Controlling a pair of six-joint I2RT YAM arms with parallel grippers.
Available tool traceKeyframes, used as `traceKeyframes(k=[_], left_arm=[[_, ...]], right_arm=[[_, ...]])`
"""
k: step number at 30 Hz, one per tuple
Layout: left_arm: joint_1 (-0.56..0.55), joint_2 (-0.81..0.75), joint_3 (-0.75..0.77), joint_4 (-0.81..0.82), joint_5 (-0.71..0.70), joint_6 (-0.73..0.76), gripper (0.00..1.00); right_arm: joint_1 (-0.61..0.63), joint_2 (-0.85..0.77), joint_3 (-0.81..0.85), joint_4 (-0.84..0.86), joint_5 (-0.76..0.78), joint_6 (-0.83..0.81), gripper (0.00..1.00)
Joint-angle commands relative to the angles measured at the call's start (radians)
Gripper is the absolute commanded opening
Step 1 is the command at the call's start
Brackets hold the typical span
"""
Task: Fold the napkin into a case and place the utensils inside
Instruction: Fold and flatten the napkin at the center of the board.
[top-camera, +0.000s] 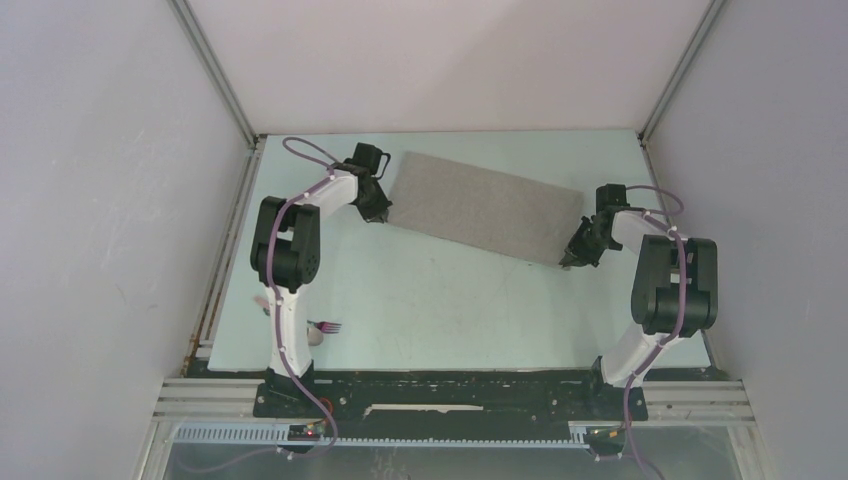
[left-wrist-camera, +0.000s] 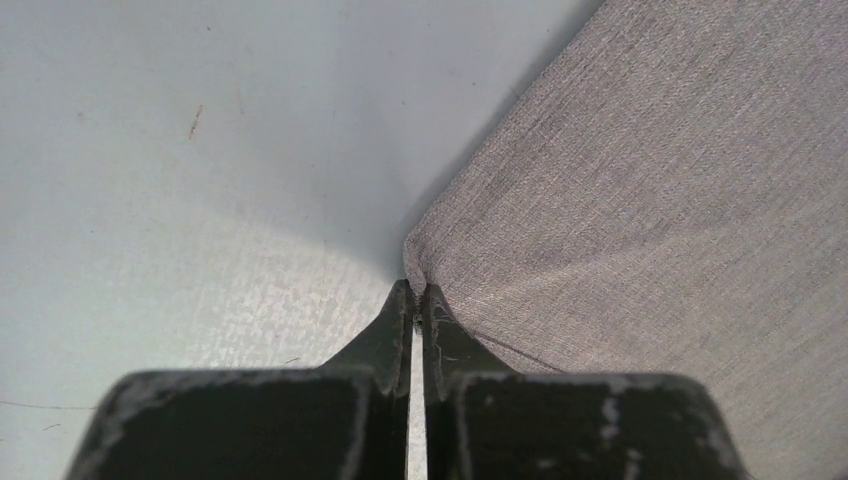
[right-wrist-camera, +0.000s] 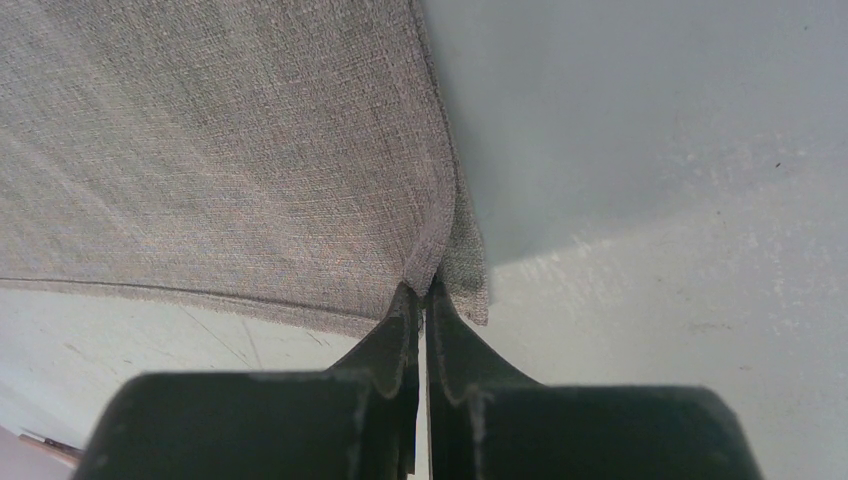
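Observation:
The light-grey napkin (top-camera: 480, 207) lies folded in half as a long rectangle, slanting across the far middle of the table. My left gripper (top-camera: 381, 213) is shut on its near-left corner; the left wrist view shows the cloth (left-wrist-camera: 650, 200) pinched at my gripper's (left-wrist-camera: 415, 290) tips. My right gripper (top-camera: 578, 255) is shut on the near-right corner; the right wrist view shows the cloth (right-wrist-camera: 220, 150) bunched at my gripper's (right-wrist-camera: 422, 290) tips. The fork (top-camera: 328, 327) with pinkish handle lies by the left arm's base; the spoon (top-camera: 262, 303) peeks out behind that arm.
The pale table (top-camera: 450, 310) is walled by grey panels left, right and behind. A metal frame rail (top-camera: 450, 385) runs along the near edge between the arm bases.

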Motion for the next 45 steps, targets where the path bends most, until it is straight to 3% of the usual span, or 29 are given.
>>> traceKeyframes(k=[1,23,45], left_arm=[[0.011,0.013,0.039,-0.008,-0.034,0.029,0.0],[0.005,-0.025,0.046,0.016,-0.022,0.038,0.0],[0.004,0.012,0.065,0.033,-0.023,0.027,0.0]], right_arm=[[0.002,0.021,-0.013,-0.004,0.05,-0.018,0.0],[-0.02,-0.067,-0.013,0.015,0.085,-0.026,0.0],[-0.03,-0.037,-0.004,0.022,0.061,-0.027,0.0]])
